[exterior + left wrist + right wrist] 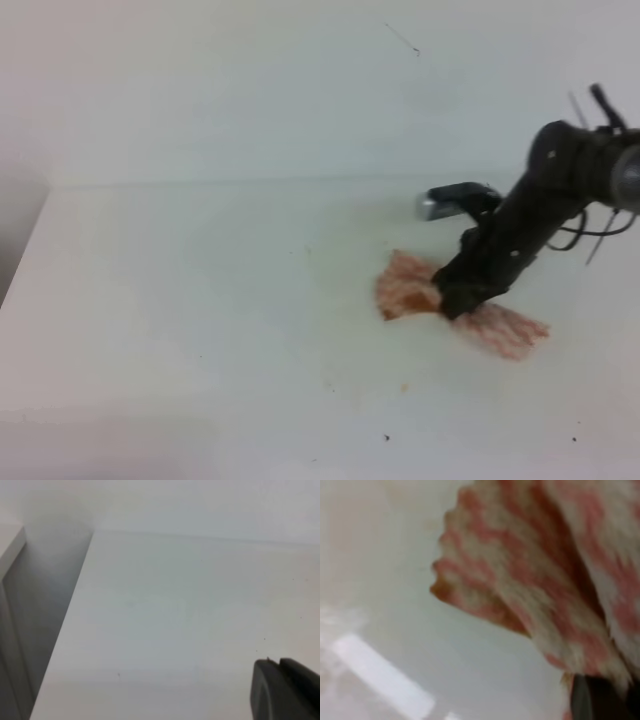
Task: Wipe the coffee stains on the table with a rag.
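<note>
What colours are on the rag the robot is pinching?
The rag has pink-red and white wavy stripes, clearest in the right wrist view.

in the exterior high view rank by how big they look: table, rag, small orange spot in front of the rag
1. table, by far the largest
2. rag, pinched mid-cloth by the right gripper
3. orange spot, tiny

Rag (500, 328): thin cloth, pink-red/white wavy zigzag, lies flat on table, right of centre in ext. high view; bunched in the middle, fanning out left & lower right. Right wrist view: folds fan across upper right of frame, orange-brown tint at left edge.
Table (200, 300): plain white, smooth, fills most of frame.
Coffee stains: small orange spot (403, 387) on table below rag; the rest can't be made out.
</note>
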### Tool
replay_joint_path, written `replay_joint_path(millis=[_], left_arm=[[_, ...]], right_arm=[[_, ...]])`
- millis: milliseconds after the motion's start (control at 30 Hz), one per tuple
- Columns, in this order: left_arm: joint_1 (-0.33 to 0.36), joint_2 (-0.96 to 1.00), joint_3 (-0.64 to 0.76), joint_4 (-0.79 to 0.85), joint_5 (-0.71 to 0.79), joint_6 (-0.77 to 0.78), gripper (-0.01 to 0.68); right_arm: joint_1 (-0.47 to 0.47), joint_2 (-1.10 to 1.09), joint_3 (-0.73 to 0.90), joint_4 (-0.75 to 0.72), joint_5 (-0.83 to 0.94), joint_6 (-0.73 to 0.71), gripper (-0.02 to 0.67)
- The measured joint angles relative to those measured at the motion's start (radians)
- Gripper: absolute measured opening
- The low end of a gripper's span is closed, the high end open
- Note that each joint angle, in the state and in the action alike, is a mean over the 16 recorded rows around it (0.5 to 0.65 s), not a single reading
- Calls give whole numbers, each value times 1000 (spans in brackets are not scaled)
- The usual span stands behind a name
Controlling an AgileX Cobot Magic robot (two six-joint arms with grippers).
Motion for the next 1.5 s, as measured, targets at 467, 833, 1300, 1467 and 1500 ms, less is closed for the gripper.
replay_joint_path(millis=[467,833,1300,1467,1500], left_arm=[[0,-5,8,0,-3,0,-1],[0,-2,3,0,0,0,-1],[0,0,0,0,1,0,-1],[0,-2,3,0,0,0,-1],[0,-3,5,0,-1,0,-1]], right_arm=[[-190,-203,127,-52,-93,44,14],[-263,-401,444,-168,-354,157,23],[-233,-533,524,-175,-454,201,390],[-232,-649,525,-186,-417,213,492],[-232,-675,526,-189,-405,214,489]])
